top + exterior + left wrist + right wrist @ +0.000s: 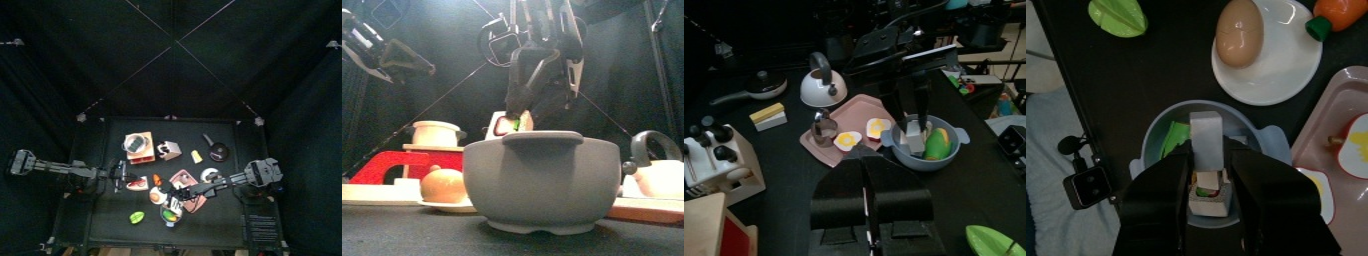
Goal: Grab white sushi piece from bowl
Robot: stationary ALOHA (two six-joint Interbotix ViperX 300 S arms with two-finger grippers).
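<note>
A grey bowl stands near the table's front edge; it also shows in the right wrist view and the left wrist view. My right gripper hangs over the bowl, shut on the white sushi piece, which has a green and red filling. The piece sits between the jaws at about rim height. A green item lies inside the bowl. My left gripper hangs above the table's left, shut and empty.
A white plate with a tan egg-shaped item stands beside the bowl. A pink tray with fried eggs, a white kettle, a green leaf and a carrot are nearby.
</note>
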